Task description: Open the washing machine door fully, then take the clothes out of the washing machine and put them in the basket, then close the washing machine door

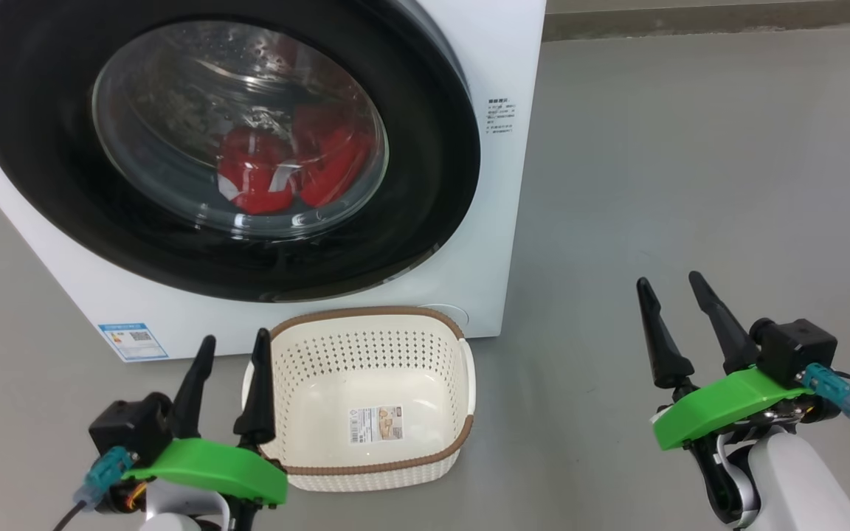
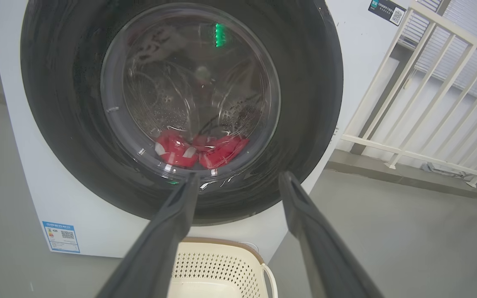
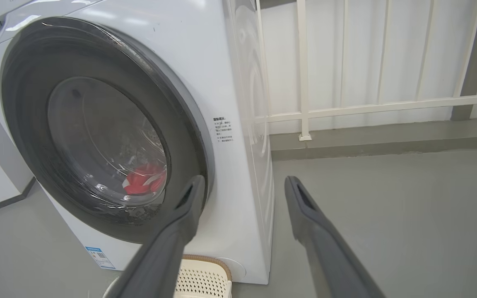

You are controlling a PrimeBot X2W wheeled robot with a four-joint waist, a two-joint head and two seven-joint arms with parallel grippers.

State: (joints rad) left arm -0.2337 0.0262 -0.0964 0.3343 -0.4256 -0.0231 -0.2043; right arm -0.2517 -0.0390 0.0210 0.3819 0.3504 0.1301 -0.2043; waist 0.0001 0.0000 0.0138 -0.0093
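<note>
Open and empty, the left hand (image 1: 235,336) and right hand (image 1: 668,278) sit at the bottom corners; the shut door (image 1: 240,133), upper left, covers red clothes (image 1: 263,173), and its glossy rim could make a grip slip.

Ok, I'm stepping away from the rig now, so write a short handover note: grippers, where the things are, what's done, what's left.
Left gripper: jaws open, empty, low by the basket's left edge.
Right gripper: jaws open, empty, above the floor to the right of the washing machine.
The washing machine door is shut. The clothes lie inside, red behind the glass. The basket sits on the floor before the machine and holds no clothes.
Done: nothing yet.
Left: open the door fully, move the clothes to the basket, close the door.
</note>
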